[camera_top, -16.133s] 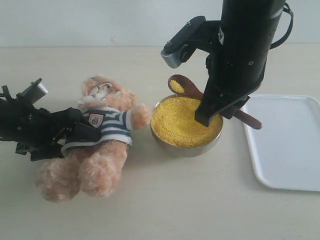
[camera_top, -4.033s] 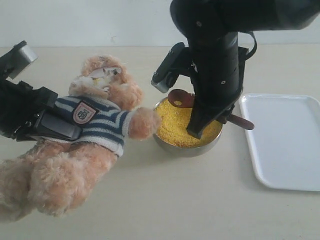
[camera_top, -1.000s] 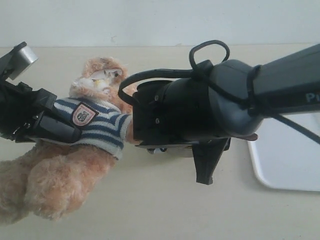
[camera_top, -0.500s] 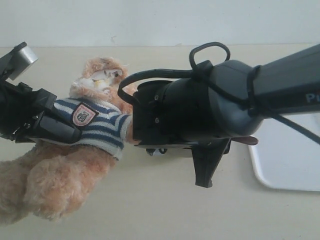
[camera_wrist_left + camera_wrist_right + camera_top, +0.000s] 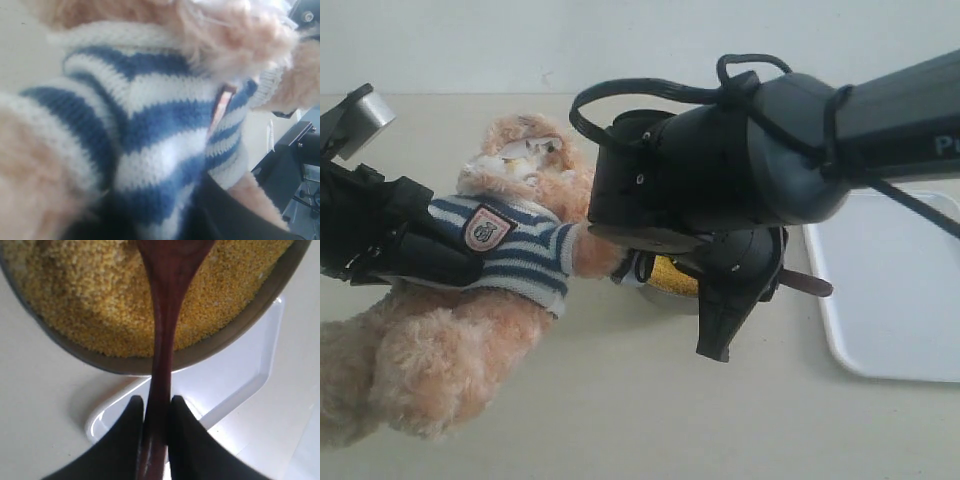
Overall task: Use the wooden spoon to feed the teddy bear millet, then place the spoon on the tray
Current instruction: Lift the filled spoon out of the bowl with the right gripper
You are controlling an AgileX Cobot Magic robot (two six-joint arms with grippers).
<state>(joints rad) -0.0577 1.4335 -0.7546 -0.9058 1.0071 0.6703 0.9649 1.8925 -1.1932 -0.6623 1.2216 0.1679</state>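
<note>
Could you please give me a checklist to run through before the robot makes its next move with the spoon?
1. Right gripper closed on the wooden spoon handle: ok.
2. Left gripper gripping the teddy bear at the torso: ok.
3. Millet loaded on the spoon's bowl: cannot tell; no view shows it.
4. Spoon over the millet in the metal bowl, so spills land inside: ok.
5. Visible part of the tray bare for the spoon: ok.
</note>
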